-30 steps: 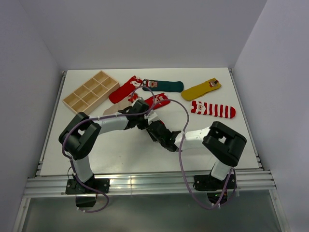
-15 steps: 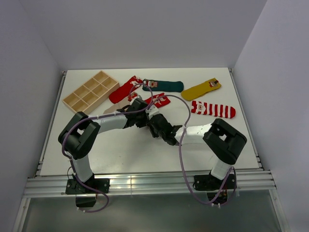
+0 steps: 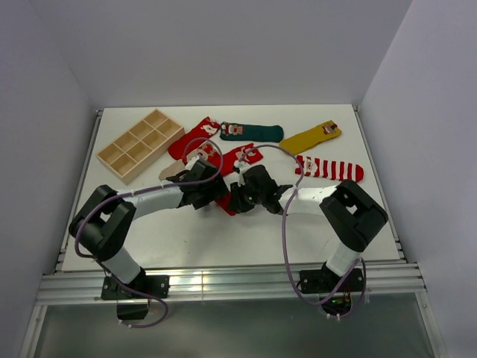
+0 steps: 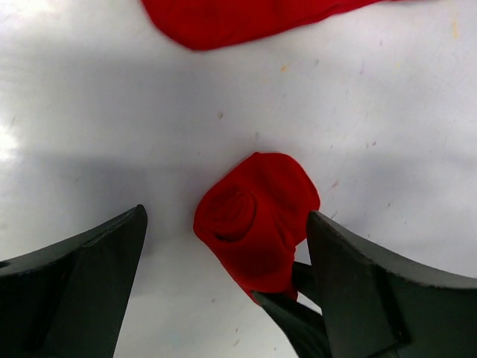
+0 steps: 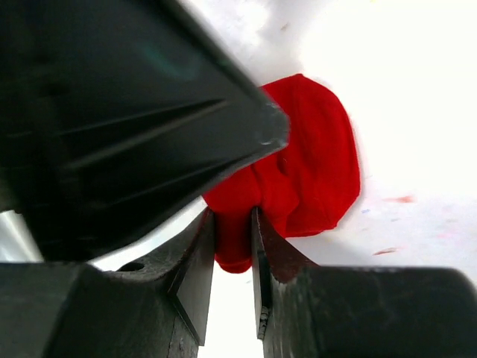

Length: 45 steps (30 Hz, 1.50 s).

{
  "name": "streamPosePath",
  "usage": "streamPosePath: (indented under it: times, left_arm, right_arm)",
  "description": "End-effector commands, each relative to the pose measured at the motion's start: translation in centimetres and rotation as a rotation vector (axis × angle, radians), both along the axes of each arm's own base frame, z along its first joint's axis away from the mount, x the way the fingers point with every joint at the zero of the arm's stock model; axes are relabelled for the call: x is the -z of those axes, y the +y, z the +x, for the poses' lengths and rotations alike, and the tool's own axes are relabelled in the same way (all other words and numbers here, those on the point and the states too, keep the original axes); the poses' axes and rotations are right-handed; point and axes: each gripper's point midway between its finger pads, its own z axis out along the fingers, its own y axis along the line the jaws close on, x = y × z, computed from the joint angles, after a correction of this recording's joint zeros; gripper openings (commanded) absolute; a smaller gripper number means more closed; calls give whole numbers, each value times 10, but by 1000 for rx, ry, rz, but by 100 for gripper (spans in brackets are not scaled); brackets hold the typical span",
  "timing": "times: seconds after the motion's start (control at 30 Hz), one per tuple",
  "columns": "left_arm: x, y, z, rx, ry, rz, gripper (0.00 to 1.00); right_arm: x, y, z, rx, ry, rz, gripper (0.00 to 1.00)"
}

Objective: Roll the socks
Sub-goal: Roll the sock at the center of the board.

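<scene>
A red sock, rolled into a small bundle [image 4: 257, 216], lies on the white table [image 3: 186, 231] between the two grippers. My left gripper [image 4: 226, 224] stands open, one finger on each side of the bundle and apart from it. My right gripper [image 5: 232, 227] is shut on a fold at the bundle's [image 5: 313, 171] edge. From above, the left gripper [image 3: 215, 192] and right gripper [image 3: 237, 198] meet over the bundle [image 3: 226, 208]. Flat on the table lie two more red socks [image 3: 244, 156] [image 3: 192, 139], a dark green sock [image 3: 255, 133], a mustard sock [image 3: 309, 138], a striped sock [image 3: 332, 170] and a partly hidden beige sock [image 3: 172, 170].
A wooden tray with several compartments [image 3: 139, 145] stands at the back left. White walls close in the table on three sides. A metal rail [image 3: 223, 283] runs along the near edge by the arm bases. Cables loop over both arms.
My left gripper has opened and let go of the red bundle. The right gripper has closed on the bundle's edge. The left arm's elbow has swung left.
</scene>
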Motion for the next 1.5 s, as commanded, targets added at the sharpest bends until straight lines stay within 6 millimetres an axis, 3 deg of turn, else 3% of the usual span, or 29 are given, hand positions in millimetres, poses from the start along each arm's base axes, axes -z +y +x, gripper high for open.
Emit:
streamPosePath:
  times: [0.0, 0.13, 0.33, 0.7, 0.9, 1.2, 1.4, 1.47]
  left_arm:
    - [-18, 8, -3, -60, -31, -47, 93]
    - [-24, 24, -10, -127, -65, -82, 93]
    - [-36, 40, -15, -212, -125, -168, 93]
    - [-29, 8, -29, -143, -115, -283, 89]
    - [-14, 1, -31, -138, -82, -263, 84]
    - [16, 2, -30, -174, -16, -177, 62]
    - [34, 3, -32, -168, 41, -122, 36]
    - [37, 4, -34, -161, 54, -106, 25]
  right_arm:
    - [30, -18, -50, -43, 319, -14, 0]
    - [20, -15, -41, -37, 386, 48, 0]
    - [22, -14, -38, -36, 497, 122, 0]
    - [33, -15, -31, 63, 671, 292, 0]
    - [40, -18, -26, 103, 731, 319, 0]
    - [44, -22, -21, 136, 733, 311, 0]
    - [41, -29, -18, 151, 672, 256, 0]
    - [38, -33, -18, 151, 645, 233, 5]
